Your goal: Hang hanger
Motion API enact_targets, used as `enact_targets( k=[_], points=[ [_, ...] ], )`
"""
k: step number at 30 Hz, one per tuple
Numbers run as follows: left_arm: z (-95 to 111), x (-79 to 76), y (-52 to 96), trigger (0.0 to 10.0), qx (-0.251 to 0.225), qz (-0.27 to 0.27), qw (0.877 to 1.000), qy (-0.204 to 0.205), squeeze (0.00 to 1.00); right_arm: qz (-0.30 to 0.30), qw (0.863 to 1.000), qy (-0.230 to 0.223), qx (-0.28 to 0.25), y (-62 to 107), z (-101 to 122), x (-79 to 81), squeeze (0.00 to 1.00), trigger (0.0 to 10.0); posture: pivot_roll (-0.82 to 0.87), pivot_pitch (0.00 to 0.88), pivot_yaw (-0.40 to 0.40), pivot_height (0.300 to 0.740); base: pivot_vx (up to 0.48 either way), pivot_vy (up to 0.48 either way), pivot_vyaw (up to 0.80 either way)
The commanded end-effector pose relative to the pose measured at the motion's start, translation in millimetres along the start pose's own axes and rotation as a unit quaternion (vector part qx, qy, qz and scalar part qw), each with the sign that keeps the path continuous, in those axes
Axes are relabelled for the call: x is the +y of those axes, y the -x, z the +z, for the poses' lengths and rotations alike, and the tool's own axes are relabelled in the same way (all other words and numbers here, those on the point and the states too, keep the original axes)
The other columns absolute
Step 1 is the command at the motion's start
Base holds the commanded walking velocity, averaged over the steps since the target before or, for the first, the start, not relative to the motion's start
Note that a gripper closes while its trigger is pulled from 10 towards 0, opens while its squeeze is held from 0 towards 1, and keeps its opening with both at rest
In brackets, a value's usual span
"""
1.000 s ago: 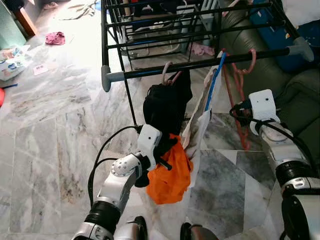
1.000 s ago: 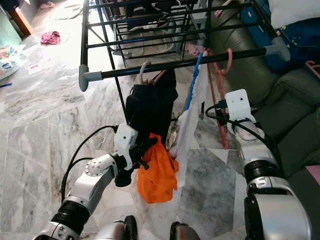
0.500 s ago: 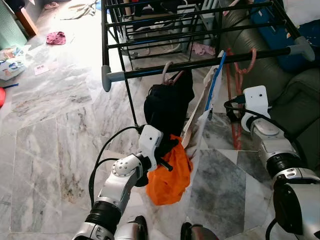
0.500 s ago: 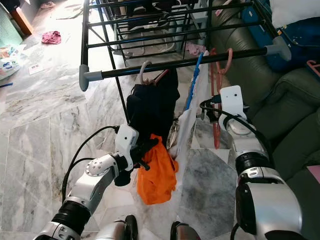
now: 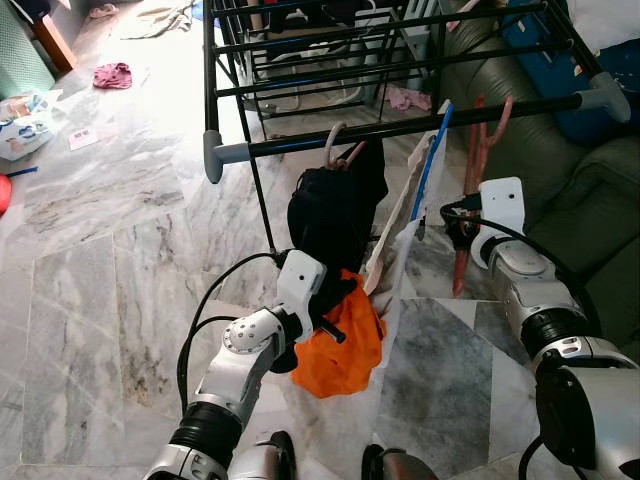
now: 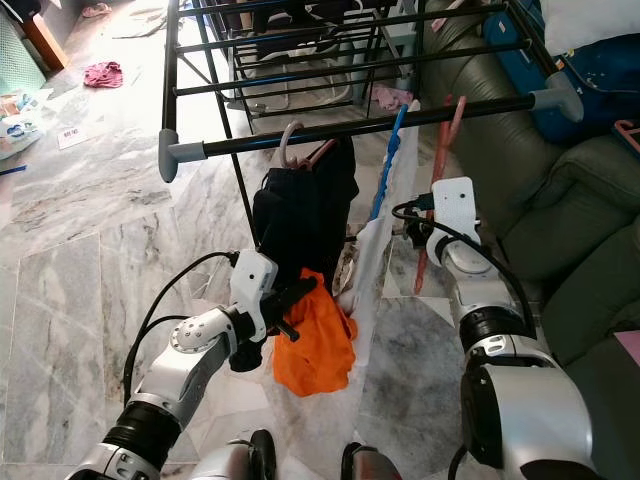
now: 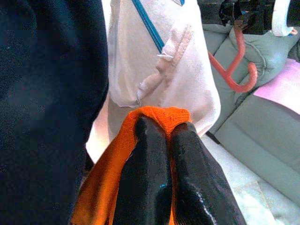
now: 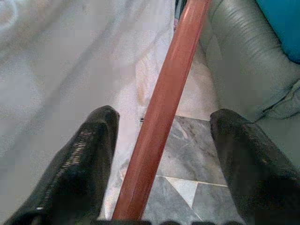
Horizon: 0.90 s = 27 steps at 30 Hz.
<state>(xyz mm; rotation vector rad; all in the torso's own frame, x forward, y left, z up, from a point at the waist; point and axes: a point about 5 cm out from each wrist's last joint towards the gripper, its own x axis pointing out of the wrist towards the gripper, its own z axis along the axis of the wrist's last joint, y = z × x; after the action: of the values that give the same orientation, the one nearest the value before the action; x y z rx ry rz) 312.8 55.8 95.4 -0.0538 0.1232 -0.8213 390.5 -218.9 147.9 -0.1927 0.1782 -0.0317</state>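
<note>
Head views: the salmon-red plastic hanger [image 5: 470,190] hangs by its hook on the black metal rack rail [image 5: 400,128], at two o'clock of the robot; half a second ago it hung broadside, now edge-on. Likely hung.

Right wrist: right gripper [image 8: 161,164] spread, released around the bar.

Left wrist: left gripper [image 7: 161,154] clenched on orange cloth [image 7: 157,115].

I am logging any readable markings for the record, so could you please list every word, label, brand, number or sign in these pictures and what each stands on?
No text can be read in any view.
The paper scraps on the floor at far left carry coloured print, too small and blurred to read.
The small white card beside them: marks too small to read.
The orange cloth, the red hanger and the drying rack show no lettering.
</note>
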Motion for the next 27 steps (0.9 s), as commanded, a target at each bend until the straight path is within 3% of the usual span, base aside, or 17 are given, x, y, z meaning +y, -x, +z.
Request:
enact_targets(
  k=[1,27],
  points=[
    [1,-2.9,0.3,10.0,-0.001,-0.009,1.0,-0.008,0.0,-0.008,1.0,0.0,0.02,2.5,-11,-3.6,0.0,0.0,0.01,0.215,0.083,0.74,0.0,0.0,0.0],
    [1,-5.1,-2.6,10.0,-0.003,-0.008,1.0,-0.007,0.0,-0.027,0.998,0.061,0.023,3.8,-9,-17.4,0.0,0.0,0.0,0.21,0.073,0.74,0.0,0.0,0.0]
  ],
)
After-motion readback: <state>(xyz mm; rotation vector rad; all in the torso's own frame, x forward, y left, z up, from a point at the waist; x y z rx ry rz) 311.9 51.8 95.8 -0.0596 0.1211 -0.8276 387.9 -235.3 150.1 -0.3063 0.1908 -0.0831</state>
